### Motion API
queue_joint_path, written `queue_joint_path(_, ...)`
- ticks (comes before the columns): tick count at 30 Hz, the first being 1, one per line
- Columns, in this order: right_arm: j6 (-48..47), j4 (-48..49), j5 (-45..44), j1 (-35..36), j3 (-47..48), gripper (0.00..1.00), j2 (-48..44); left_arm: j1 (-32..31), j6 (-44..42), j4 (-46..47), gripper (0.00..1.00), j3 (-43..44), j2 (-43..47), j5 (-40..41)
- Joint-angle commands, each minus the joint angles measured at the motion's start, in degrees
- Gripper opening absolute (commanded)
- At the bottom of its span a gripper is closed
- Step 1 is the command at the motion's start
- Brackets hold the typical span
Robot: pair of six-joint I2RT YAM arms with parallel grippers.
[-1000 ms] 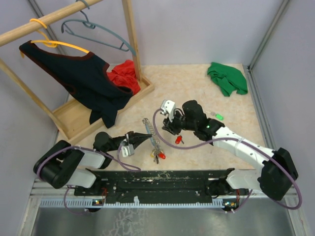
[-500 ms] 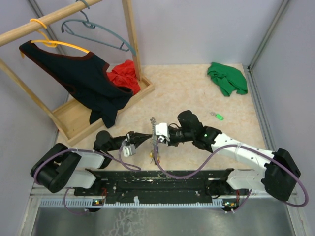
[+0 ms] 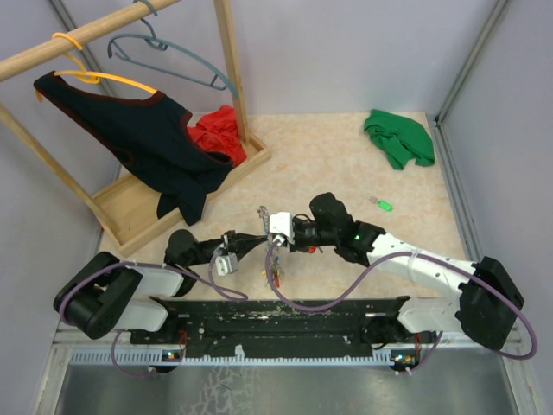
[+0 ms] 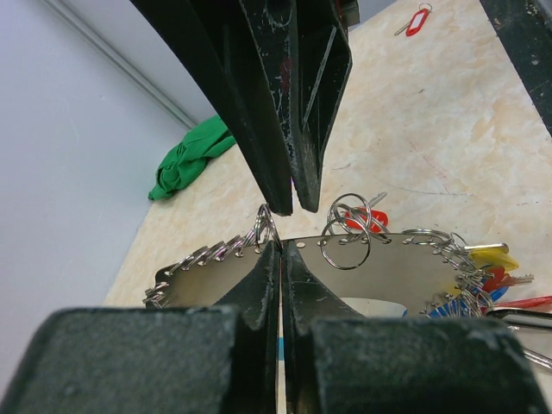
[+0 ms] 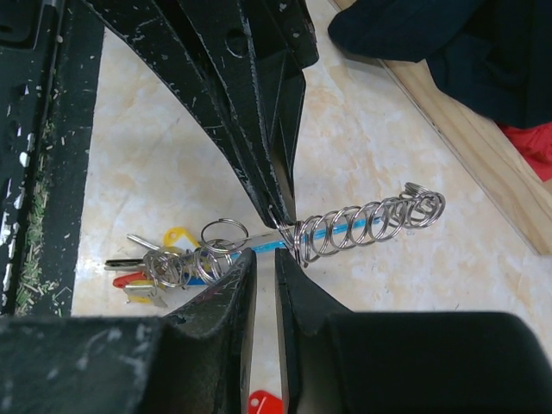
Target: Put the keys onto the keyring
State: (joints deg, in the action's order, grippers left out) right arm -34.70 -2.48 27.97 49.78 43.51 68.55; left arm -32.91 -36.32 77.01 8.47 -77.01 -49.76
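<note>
**Two sets of fingers meet at the keyring**

The left fingers (image 4: 269, 269) are pressed together; they pinch one wire loop of the silvery coiled keyring (image 4: 207, 255). The right fingers (image 5: 245, 274) are almost together, with only a thin gap; their tips sit right at the same coil, tip to tip with the left ones. I cannot tell if they really squeeze the wire.

The keyring is between the two arms, near the front of the pale stone-look counter (image 3: 346, 164). A light-blue strip runs along its coil; a bunch of blue, yellow and red tags (image 5: 159, 263) sits at one end.

The small metal key with the red plastic head (image 4: 418, 19) lies on the counter, apart from the ring. The small key with the green head (image 3: 383, 205) lies alone, well off to the right; the crumpled green cloth (image 3: 397, 138) is in the back right corner.
</note>
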Motion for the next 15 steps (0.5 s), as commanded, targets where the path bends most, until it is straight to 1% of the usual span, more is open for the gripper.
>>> queue_joint_path(1, 0.79, 3.67, -1.51, 0.33, 0.51, 0.16, 0.57, -0.33, -1.09, 1.73, 0.00, 1.40, 1.08, -1.28)
queue_joint_path(5, 0.83, 1.99, -2.92, 0.33, 0.96, 0.16, 0.88, -0.38, -1.05, 1.99, 0.00, 1.13, 1.16, -0.70)
queue_joint_path(9, 1.26, 3.06, -3.24, 0.34, 0.36, 0.16, 0.54, -0.40, -0.88, 2.12, 0.00, 1.18, 1.17, -0.93)
queue_joint_path(15, 0.73, 4.43, -0.07, 0.38, 0.35, 0.16, 0.70, -0.40, -0.53, 2.15, 0.00, 1.36, 0.97, -1.63)
